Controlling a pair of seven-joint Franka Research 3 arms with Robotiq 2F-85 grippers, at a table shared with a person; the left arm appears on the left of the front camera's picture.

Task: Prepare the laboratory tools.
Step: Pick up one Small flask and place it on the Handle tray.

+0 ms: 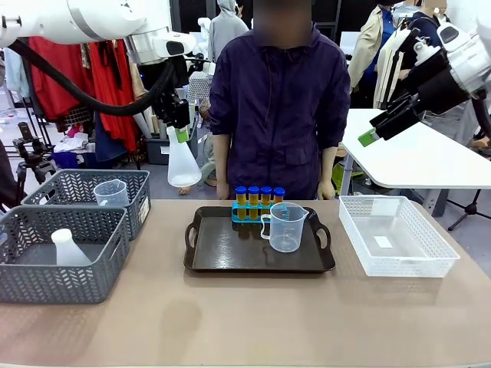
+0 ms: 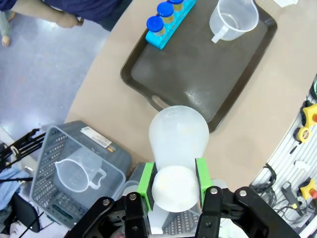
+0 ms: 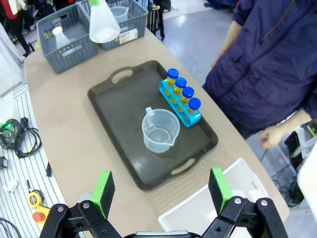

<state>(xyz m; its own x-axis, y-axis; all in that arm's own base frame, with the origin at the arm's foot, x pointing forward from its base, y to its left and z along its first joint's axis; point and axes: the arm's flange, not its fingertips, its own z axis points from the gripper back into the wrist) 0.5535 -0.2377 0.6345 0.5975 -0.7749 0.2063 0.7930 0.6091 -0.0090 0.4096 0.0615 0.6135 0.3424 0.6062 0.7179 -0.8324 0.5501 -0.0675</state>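
Note:
My left gripper (image 1: 182, 130) is shut on the neck of a translucent white conical flask (image 1: 184, 162), which hangs upright in the air between the grey baskets and the dark tray (image 1: 201, 259). In the left wrist view the green pads (image 2: 146, 179) clamp the flask (image 2: 179, 133) above the tray's near handle (image 2: 161, 103). On the tray stand a clear handled beaker (image 1: 285, 227) and a blue rack of blue-capped amber tubes (image 1: 259, 201). My right gripper (image 1: 377, 130) hangs open high at the right, and its view looks down on the tray (image 3: 126, 148), beaker (image 3: 159, 131) and tubes (image 3: 181, 96).
Two grey woven baskets stand at the left: the far one (image 1: 69, 188) holds another beaker (image 1: 112, 192), the near one (image 1: 31, 284) another flask (image 1: 67, 249). A white lattice basket (image 1: 430, 257) sits right of the tray. A person stands at the far edge, hands (image 1: 222, 190) near the table.

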